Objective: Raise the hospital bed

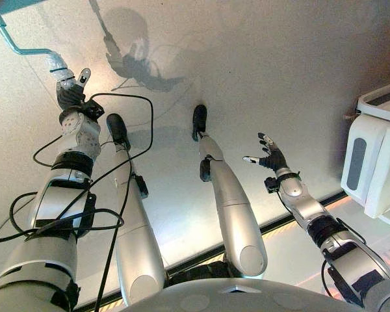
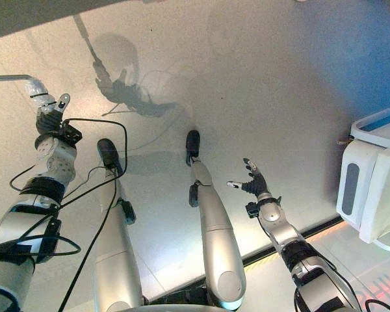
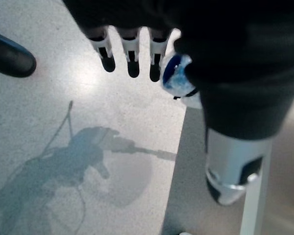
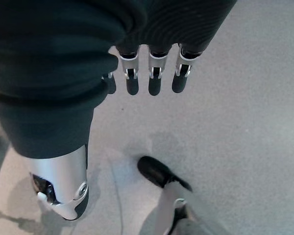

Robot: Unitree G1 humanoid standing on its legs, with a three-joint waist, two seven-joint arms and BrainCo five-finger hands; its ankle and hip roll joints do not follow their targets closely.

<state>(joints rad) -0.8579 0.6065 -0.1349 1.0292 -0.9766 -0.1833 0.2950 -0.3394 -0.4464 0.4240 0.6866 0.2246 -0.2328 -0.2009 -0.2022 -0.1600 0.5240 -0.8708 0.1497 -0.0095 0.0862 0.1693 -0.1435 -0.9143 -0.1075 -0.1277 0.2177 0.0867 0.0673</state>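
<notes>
A pale grey, faintly speckled floor (image 1: pixel 260 71) is seen across the frame. At the upper left, a light blue-grey metal crank handle (image 1: pixel 23 47) is shown, its grip wrapped in white with a blue patch (image 3: pixel 176 78). The left hand (image 1: pixel 70 91) beside it is coloured silver with dark tips and a dark ribbed cover. At the right edge, a white bed end (image 1: pixel 377 156) with a grey oval inset is seen. The right hand (image 1: pixel 268 155), lower right, is silver and dark-tipped.

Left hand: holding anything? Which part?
The left hand is open beside the handle end of the bed crank, by its pale grip, holding nothing. The right hand hangs open over the floor, holding nothing.
</notes>
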